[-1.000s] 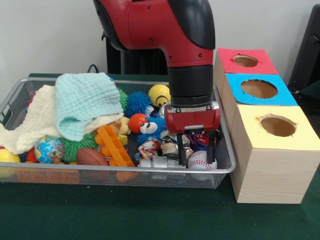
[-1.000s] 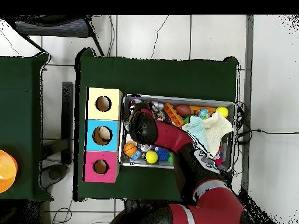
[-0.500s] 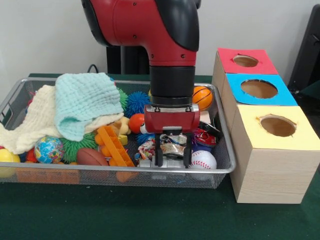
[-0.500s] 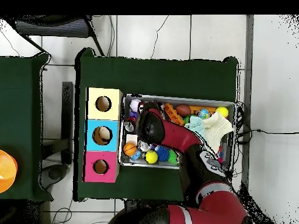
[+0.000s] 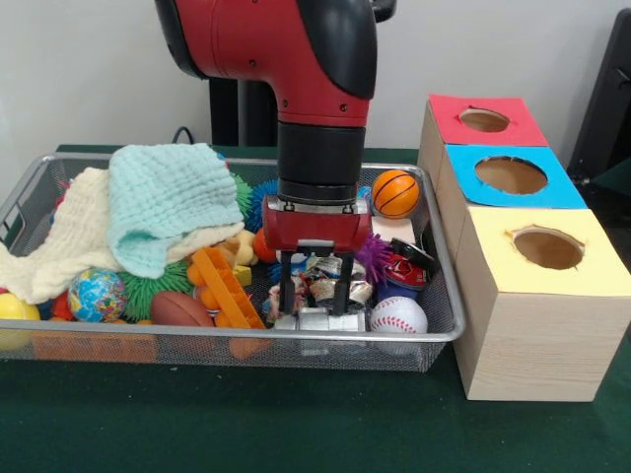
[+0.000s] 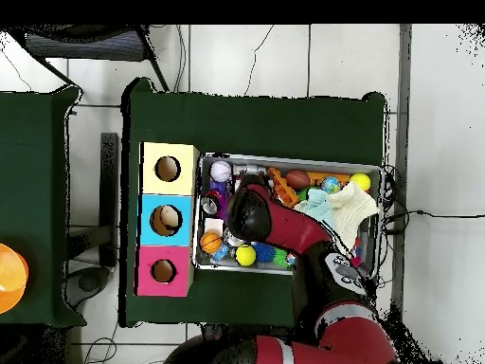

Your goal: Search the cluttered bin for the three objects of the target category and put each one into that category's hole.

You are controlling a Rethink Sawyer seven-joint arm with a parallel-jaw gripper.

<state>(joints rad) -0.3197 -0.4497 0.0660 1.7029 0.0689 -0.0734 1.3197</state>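
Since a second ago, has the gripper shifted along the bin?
Yes. In the front view the gripper has slid leftward, away from the baseball and the yellow-topped box, fingers open, low in the bin.

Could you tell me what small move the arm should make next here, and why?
Probably close the hand. It is open and low in the bin, its fingers straddling the crumpled wrappers above the silver object by the front rim. I cannot tell which item it would catch.

Bin (image 5: 444,333) silver mesh. Boxes: red top (image 5: 485,120), blue top (image 5: 511,175), yellow top (image 5: 548,250). Baseball (image 5: 398,314) white w/ red stitching. Basketball (image 5: 395,192) orange, blk lines. Cloth (image 5: 163,202) mint. Table (image 5: 296,424) dk green.
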